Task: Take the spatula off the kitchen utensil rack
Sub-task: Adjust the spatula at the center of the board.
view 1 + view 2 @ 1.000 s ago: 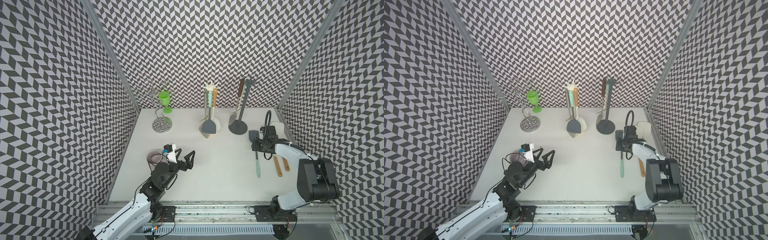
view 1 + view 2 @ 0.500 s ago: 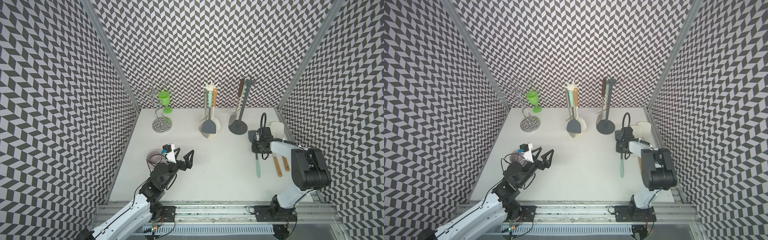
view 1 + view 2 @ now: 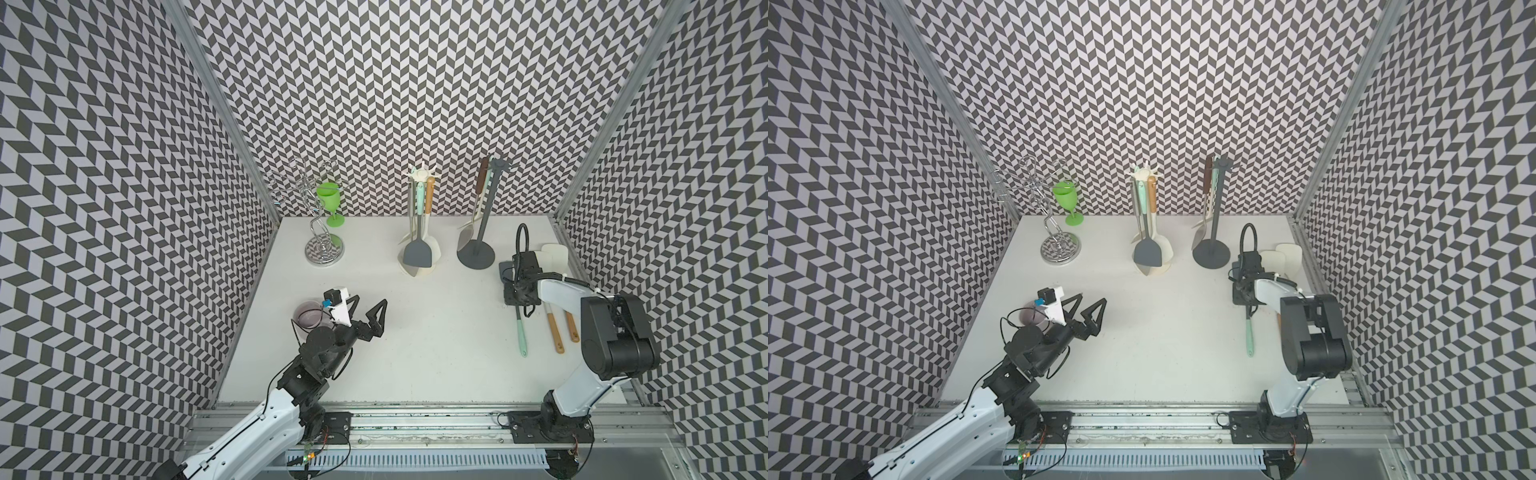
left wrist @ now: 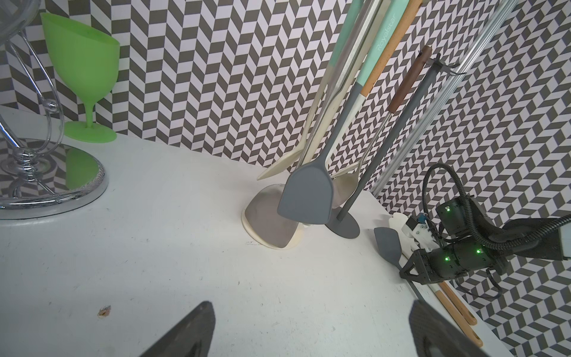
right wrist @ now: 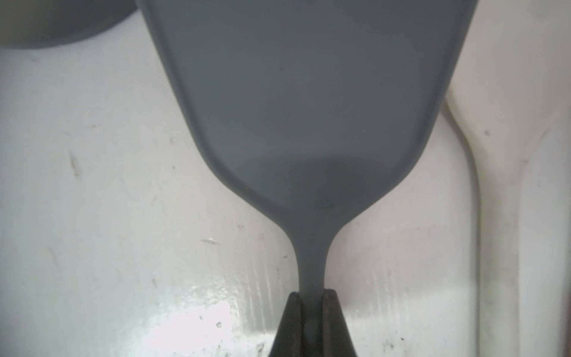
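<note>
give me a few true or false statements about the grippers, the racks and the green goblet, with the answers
1. The right gripper is shut on the neck of a grey spatula that is off the racks. True.
2. The left gripper is shut on a cup. False: it is open and holds nothing.
3. The green goblet hangs upside down from the chrome rack. False: it stands upright on the table beside it.
4. The dark grey rack carries one brown-handled utensil. True.
5. The cream utensil rack is bare. False: several utensils hang there, a second grey spatula among them.
</note>
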{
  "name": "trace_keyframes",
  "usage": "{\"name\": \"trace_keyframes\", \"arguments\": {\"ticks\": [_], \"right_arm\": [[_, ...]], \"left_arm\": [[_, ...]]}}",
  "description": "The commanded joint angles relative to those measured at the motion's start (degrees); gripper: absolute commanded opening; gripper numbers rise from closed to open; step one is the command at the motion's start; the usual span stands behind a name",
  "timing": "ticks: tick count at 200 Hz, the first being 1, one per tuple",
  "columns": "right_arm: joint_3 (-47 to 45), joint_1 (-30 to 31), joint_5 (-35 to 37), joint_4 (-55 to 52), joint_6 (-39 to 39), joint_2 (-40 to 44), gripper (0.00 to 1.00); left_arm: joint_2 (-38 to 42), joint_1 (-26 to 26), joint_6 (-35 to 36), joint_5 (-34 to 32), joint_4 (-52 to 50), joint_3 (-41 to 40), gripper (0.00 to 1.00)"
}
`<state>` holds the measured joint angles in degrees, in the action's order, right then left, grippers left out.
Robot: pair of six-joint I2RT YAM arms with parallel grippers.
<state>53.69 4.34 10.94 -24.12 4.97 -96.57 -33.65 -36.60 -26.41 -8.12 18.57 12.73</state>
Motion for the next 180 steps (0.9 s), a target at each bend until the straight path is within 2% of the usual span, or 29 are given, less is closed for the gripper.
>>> {"name": "trace_keyframes", "arguments": {"ticks": [1,140,147,162,180], "right_arm": [[1.6,0.1,5.6,-0.3,-1.7,2.4,0.00],[-0.8,-2.1,8.4,2.4,-4.2,-2.7,0.00],[-0.8,-2.1,8.9,2.5,-4.2,-2.6,0.06],[-0.7,-2.2,9.4,2.6,-4.4,-2.4,0.28],[-0.3,-2.1,9.0,2.2,-4.3,-1.5,0.39]], "left_arm": [[0.6,0.3,1.0,-0.4,0.1,-0.7,1.00],[1.7,0.3,1.4,-0.6,-0.1,-1.0,1.00],[1.7,0.3,1.4,-0.6,-0.1,-1.1,1.00],[1.6,0.3,1.4,-0.5,-0.2,-1.0,1.00],[1.9,0.3,1.4,-0.4,-0.4,-0.8,1.00]]}}
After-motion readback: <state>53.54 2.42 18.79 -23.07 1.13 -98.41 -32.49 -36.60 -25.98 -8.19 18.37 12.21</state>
